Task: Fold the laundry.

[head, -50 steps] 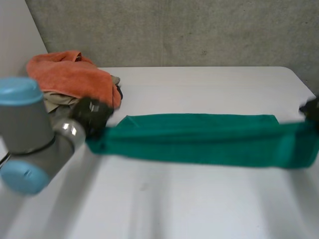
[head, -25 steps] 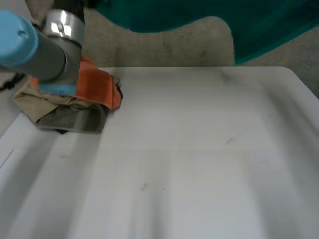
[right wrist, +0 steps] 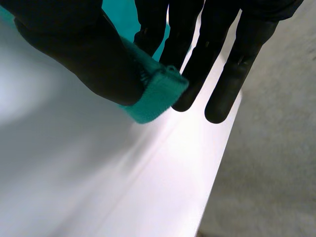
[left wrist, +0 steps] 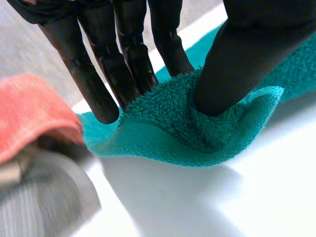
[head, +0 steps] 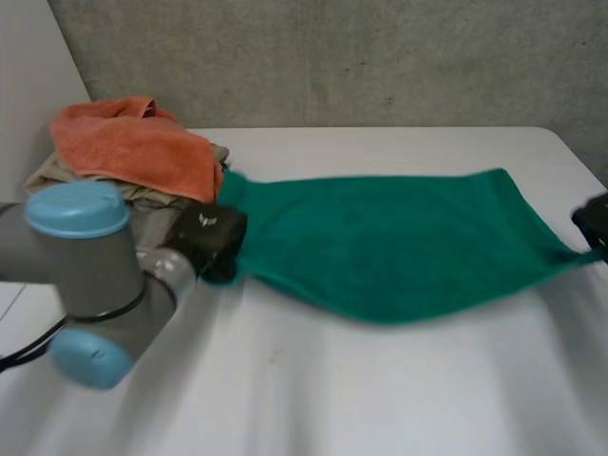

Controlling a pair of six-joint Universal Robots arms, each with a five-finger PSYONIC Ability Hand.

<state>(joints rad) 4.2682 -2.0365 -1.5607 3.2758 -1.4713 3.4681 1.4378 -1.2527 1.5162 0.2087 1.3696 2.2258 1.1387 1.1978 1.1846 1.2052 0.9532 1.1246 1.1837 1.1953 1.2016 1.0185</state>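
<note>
Head camera overlooks table [head: 380,399]; wrist cameras hug towel [head: 380,247].

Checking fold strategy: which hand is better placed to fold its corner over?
Probably right. Both pinch green towel corners, but the left hand is beside the laundry pile; the right hand is at the edge of the table.

Black right hand [right wrist: 74,44], thumb and straight fingers pinching the hemmed corner of a green terry towel [right wrist: 159,94], white table [right wrist: 123,182] beneath
</note>
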